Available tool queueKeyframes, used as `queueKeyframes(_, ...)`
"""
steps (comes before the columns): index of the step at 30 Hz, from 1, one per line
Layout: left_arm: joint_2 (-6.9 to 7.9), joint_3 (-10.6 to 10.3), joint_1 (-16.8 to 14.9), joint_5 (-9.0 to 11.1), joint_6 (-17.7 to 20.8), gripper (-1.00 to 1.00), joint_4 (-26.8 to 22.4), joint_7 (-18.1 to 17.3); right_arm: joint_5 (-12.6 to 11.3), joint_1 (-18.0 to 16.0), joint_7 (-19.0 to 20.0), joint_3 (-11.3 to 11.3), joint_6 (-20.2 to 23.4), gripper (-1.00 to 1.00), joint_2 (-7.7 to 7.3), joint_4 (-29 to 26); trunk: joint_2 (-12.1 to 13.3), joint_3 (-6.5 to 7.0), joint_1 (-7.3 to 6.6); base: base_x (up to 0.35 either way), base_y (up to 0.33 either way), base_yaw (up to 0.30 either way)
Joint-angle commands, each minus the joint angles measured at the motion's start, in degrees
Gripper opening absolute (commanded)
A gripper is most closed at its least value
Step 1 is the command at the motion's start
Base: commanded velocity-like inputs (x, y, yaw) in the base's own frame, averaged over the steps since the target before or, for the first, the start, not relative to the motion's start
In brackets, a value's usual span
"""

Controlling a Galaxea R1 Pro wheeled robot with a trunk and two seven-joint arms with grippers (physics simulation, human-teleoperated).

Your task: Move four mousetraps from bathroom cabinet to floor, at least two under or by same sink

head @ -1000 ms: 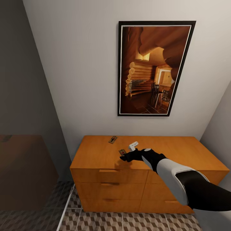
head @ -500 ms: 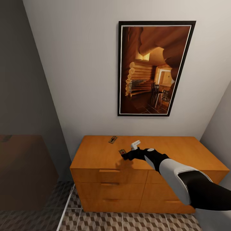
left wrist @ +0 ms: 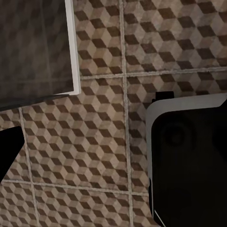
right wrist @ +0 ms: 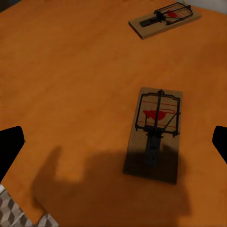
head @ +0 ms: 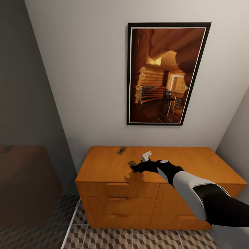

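Note:
Two mousetraps lie on the orange wooden cabinet point(head: 193, 166). The near mousetrap point(head: 131, 164) point(right wrist: 155, 135) is a small wooden slab with a wire bar and a red patch. The far mousetrap point(head: 121, 150) point(right wrist: 164, 19) lies close to the wall. My right gripper point(head: 135, 168) point(right wrist: 113, 146) hovers open just above the near trap, its fingertips point(right wrist: 9, 151) spread wide on either side and touching nothing. The cube-patterned bathroom floor point(head: 138, 238) point(left wrist: 94, 142) lies below. My left gripper hangs over the floor with one finger point(left wrist: 7, 151) showing. The sink is out of view.
A framed cabin picture point(head: 166, 74) hangs on the wall over the cabinet, which has drawers point(head: 117, 190) in its front. A dark glass panel point(head: 27, 180) with a white edge point(left wrist: 73, 47) stands at the left. My own dark base point(left wrist: 189, 161) sits on the tiles.
My right arm has drifted slightly right and further over the cabinet top, staying above the near trap. Both traps lie where they were.

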Motion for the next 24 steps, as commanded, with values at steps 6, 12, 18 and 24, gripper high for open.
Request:
queueKeyframes(6,-0.05,-0.5,-0.1,0.5,-0.4,1.0,0.3,0.0,0.4,0.0,0.2,0.1,-0.1,1.0,-0.04,0.0,-0.1,-0.13,0.04,0.0,0.0,0.0)
queueKeyframes(12,-0.05,-0.5,-0.1,0.5,-0.5,1.0,0.2,0.0,0.2,0.1,-0.1,0.0,-0.1,1.0,-0.5,0.0,-0.1,-0.13,0.04,0.0,0.0,0.0)
queueKeyframes(18,-0.05,-0.5,-0.1,0.5,-0.5,1.0,0.2,0.0,-1.1,1.1,-1.2,0.1,-0.2,1.0,-1.6,0.0,-0.1,-0.13,0.04,0.0,0.0,0.0)
queueKeyframes(24,-0.05,-0.5,-0.1,0.5,-0.5,1.0,0.2,0.0,-3.1,1.4,-5.5,0.1,-0.2,1.0,-1.86,0.0,-0.1,-0.13,0.04,0.0,0.0,0.0)
